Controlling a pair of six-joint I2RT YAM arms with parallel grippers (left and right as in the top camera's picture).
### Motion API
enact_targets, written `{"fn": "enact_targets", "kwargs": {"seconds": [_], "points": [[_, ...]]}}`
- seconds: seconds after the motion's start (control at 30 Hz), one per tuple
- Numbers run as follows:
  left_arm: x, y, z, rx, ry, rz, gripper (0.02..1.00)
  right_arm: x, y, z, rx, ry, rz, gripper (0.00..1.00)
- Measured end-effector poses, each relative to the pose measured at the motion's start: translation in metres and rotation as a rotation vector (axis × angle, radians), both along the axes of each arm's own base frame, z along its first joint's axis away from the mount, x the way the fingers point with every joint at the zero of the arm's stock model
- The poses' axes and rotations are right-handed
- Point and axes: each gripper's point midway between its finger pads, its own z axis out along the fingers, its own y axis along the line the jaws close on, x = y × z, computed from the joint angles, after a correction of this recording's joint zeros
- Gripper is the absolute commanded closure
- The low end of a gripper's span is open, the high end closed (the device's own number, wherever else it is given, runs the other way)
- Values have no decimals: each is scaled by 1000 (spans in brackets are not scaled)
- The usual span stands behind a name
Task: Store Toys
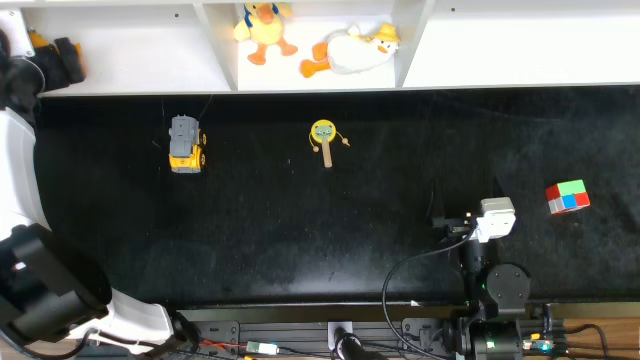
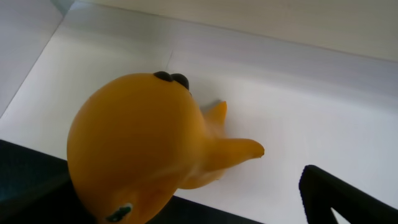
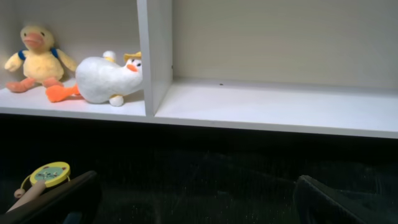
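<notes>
Left gripper is sitting parted, one finger clear of the orange toy lying directly ahead on the shelf floor. Right gripper is hanging wide apart over the mat; rattle lying near, white duck farther off.

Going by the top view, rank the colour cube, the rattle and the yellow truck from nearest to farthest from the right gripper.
From the right gripper:
1. colour cube, just to its right.
2. rattle, mid-table, to its left.
3. yellow truck, farthest left.
</notes>
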Motion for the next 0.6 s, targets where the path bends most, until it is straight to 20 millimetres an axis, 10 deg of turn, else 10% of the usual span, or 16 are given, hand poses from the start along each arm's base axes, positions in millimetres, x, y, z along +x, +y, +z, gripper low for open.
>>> {"fn": "enact_targets", "kwargs": {"seconds": [0.6], "points": [[6,2,8,19,-38,-1,20,0,0,0,0,0,0,5]]}}
